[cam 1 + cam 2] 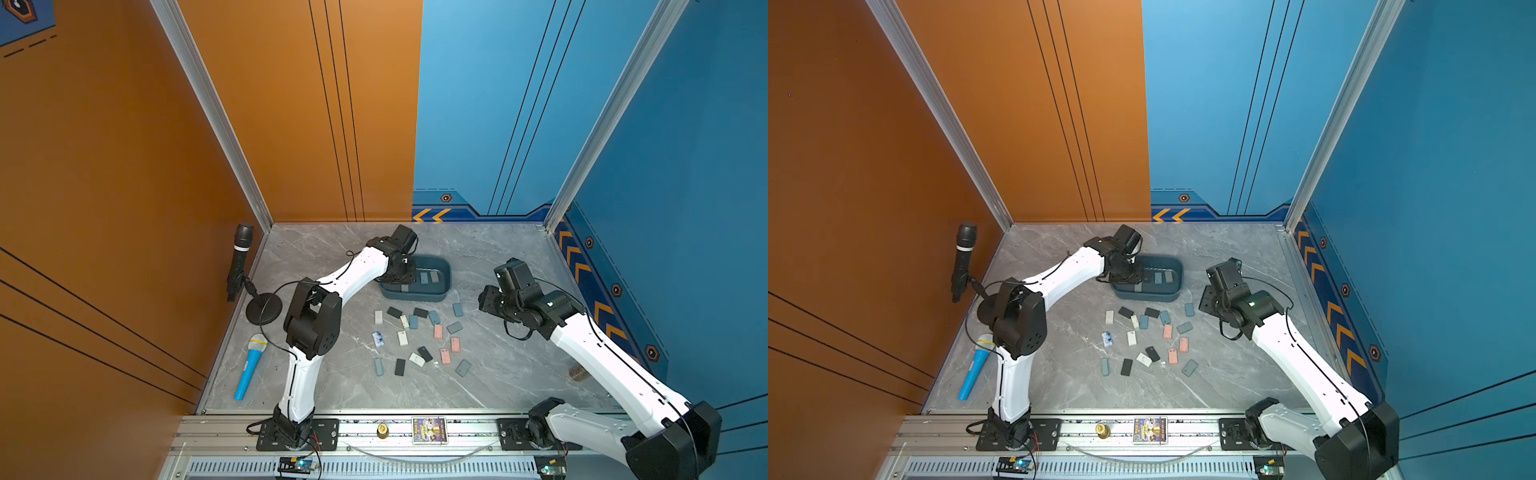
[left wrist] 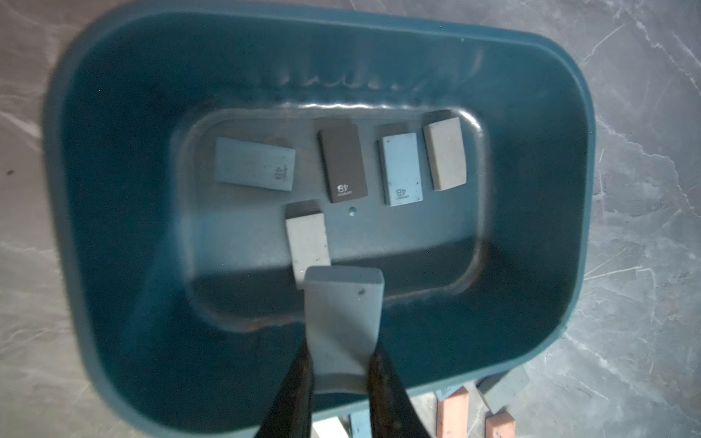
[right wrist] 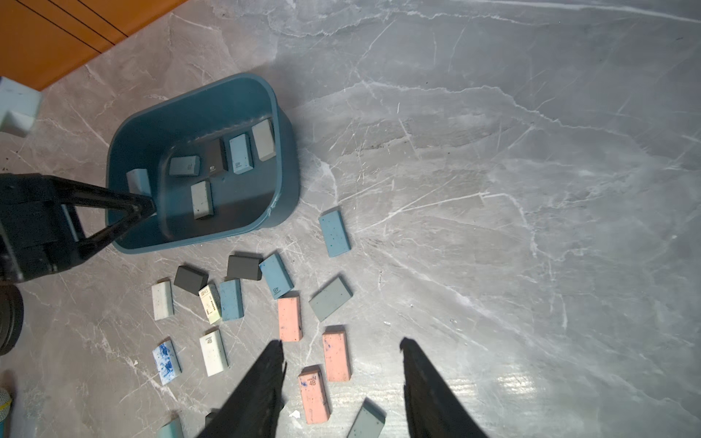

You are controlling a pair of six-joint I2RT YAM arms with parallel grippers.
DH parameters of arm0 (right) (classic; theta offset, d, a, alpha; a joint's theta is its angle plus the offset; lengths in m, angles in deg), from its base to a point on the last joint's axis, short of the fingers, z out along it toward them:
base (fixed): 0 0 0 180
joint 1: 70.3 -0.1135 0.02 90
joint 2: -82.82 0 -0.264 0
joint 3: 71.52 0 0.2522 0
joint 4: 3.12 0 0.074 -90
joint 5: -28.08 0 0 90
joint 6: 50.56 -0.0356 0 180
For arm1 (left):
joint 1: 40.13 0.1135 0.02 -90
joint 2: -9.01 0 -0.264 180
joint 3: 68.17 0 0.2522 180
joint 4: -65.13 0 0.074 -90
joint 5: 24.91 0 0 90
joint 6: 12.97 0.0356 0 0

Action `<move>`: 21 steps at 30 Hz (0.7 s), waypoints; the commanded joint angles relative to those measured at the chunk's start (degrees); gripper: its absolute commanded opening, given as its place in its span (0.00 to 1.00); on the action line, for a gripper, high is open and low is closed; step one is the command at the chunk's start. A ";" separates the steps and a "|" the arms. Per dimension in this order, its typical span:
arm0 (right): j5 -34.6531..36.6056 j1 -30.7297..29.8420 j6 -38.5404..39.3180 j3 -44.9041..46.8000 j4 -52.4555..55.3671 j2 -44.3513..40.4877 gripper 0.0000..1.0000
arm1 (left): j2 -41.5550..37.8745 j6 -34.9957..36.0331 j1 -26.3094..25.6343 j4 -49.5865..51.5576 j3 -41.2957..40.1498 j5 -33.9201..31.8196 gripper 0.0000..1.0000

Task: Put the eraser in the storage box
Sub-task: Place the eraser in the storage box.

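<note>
Left gripper (image 2: 340,347): its wrist view shows only the two black finger ends, the rest is cut off by the frame edge. Jaws are pinched almost together on one end of a grey-blue eraser (image 2: 343,314), and the gripped end is partly hidden between the fingers. The eraser hangs inside the outline of the storage box (image 2: 569,113), at the end nearest the left arm; its height above the box floor can't be judged. It overlaps a light grey eraser (image 2: 307,242) lying on the floor, covering part of it. Four more lie flat towards the far wall: grey-blue one (image 2: 254,163), dark one (image 2: 343,163), light blue one (image 2: 402,170), beige one (image 2: 445,153). "4B" is readable on three; the smaller print isn't. In both top views the left wrist sits over that end of the box and hides the grip. Right gripper (image 3: 343,343): fingers about half open with nothing between them, held off the table (image 1: 498,374), near the loose erasers (image 3: 290,318) scattered in front of the box. Its fingertips can't be made out in the top views. Around: black microphone (image 1: 241,257) on a stand and blue toy microphone (image 1: 249,365) at the table's left edge. A brown object (image 1: 578,374) is half hidden behind the right arm; can't identify it.
</note>
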 commanded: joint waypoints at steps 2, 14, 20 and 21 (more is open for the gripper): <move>1.52 1.17 -0.73 1.08 3.00 -1.83 0.52 | 3.68 -0.58 -1.11 1.25 3.34 1.15 0.24; 0.91 3.39 -0.26 1.98 4.78 -4.38 0.52 | 9.72 -3.30 -1.88 1.19 7.02 0.27 0.26; 0.58 4.03 -0.38 2.29 5.20 -4.92 0.52 | 9.84 -4.10 -2.36 1.22 7.28 0.14 0.34; 0.55 4.03 -0.38 2.25 5.31 -4.92 0.52 | 9.74 -4.17 -2.40 1.19 7.28 0.10 0.35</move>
